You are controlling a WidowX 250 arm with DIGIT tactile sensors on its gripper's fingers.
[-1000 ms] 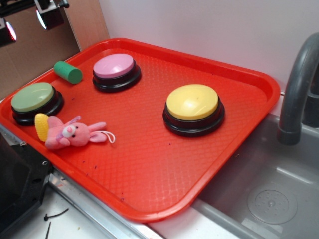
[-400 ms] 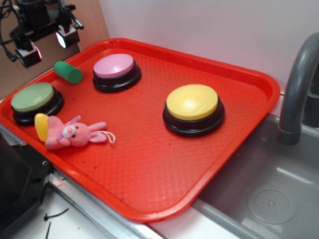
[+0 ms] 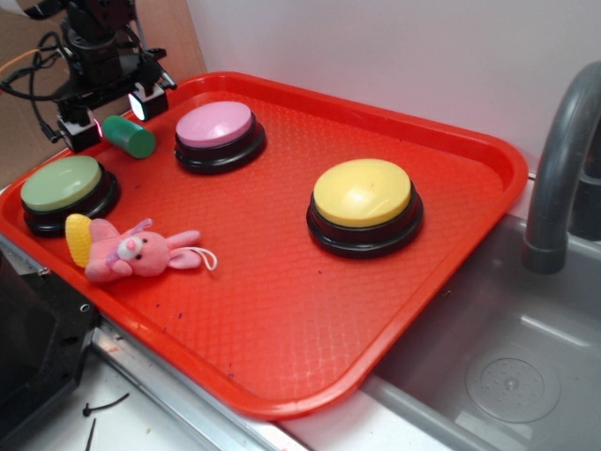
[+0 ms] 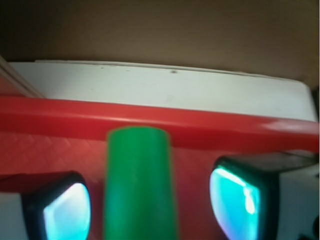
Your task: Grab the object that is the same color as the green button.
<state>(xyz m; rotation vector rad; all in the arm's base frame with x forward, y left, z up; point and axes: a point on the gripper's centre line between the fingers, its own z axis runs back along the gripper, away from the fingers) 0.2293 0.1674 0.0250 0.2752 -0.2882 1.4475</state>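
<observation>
small solid dark-green cylinder (image 3: 129, 136) lies on the red plastic tray (image 3: 282, 310) between the black gripper's (image 3: 115, 111) spread fingers; light, rigid, probably slippery; pinch across its round sides.

You get even, bright, diffuse light in the exterior view, sharp across the red tray (image 3: 282, 310), with soft sheen on the yellow button (image 3: 362, 192) and only short, faint shadows under the buttons. The wrist view is far softer: the green cylinder (image 4: 139, 185) sits too close and blurs at its edges, the glowing cyan finger pads (image 4: 235, 200) bloom, and the top band falls dark.
</observation>
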